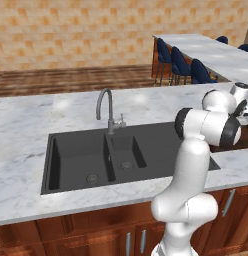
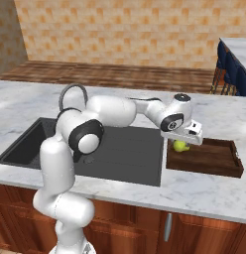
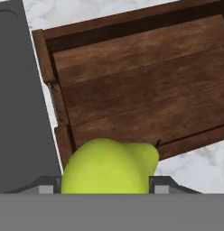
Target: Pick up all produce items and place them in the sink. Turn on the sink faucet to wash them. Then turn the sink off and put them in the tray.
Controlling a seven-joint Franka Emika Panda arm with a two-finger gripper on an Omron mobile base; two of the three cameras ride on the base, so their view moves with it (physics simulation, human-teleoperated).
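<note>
Left base view: sink (image 1: 161, 145) basins look empty; faucet (image 1: 107, 107) shows no running water. The arm reaches right, toward the counter's far end.

Right base view: gripper (image 2: 181, 142) hangs over the near-left corner of the tray (image 2: 221, 168), the lime (image 2: 180, 145) directly under the hand, just above the tray floor.

Hand view: lime sits between the two finger tips, jaws closed on it, tray boards beneath.

Judgement: pick-up, washing and faucet shut-off appear finished. Left to do: lower and release the lime in the tray.
</note>
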